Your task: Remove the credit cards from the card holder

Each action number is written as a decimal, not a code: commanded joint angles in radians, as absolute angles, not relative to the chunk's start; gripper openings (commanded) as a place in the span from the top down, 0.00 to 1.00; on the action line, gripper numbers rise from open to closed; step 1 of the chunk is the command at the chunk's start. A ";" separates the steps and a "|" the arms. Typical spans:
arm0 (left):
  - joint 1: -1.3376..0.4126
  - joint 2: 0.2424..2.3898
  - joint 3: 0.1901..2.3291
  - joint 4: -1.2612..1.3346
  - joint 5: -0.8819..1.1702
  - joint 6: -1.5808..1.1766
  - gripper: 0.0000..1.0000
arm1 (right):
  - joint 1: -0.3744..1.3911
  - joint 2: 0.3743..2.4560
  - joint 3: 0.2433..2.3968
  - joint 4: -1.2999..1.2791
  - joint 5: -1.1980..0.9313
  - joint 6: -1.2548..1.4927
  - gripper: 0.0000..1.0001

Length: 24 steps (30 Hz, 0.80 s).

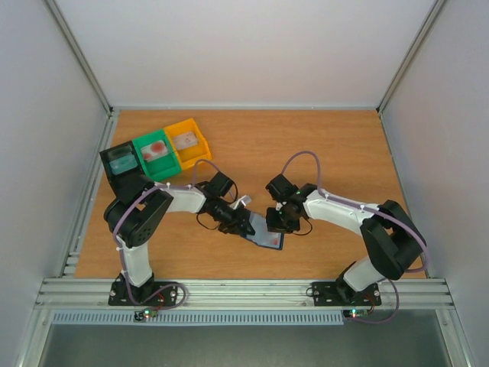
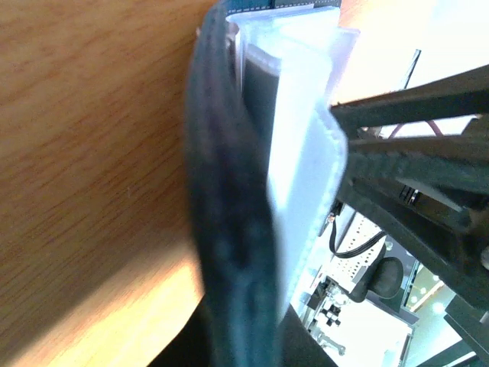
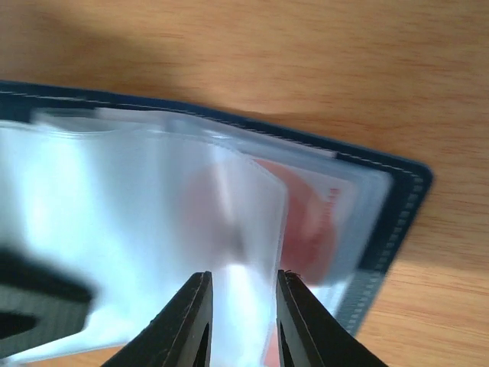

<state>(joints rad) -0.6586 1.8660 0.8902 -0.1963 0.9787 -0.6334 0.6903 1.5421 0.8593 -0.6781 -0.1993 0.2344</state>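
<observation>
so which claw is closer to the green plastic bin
Left. The left claw is at the left edge of the dark navy bifold card holder, down and right of the green plastic bin; the right claw is over the holder, further right.

No word, brand, label or number can be read anywhere. The card point(image 3: 309, 222) inside the card holder point(image 3: 401, 200) shows a reddish blotch with small red marks along its edge, too blurred to read. Beyond the card holder, the cards point(image 1: 155, 151) in the green bin point(image 1: 174, 158) and the yellow bin point(image 1: 205, 145) show only tiny reddish smudges.
</observation>
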 commanded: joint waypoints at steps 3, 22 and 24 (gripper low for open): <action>-0.667 1.871 0.877 -0.145 0.967 -0.675 1.00 | 0.695 1.469 0.828 -0.524 -0.363 0.245 0.76; -0.668 1.881 0.885 -0.150 0.965 -0.666 1.00 | 0.687 1.546 0.956 -0.949 0.116 0.252 0.75; -0.669 1.884 0.886 -0.151 0.965 -0.664 1.00 | 0.715 1.594 0.971 -0.925 0.080 0.241 0.72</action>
<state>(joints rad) -0.6628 1.8664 0.8856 -0.1749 0.9607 -0.6659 0.6815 1.5272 0.9257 -0.8913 0.0364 0.2676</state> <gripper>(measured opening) 0.054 0.253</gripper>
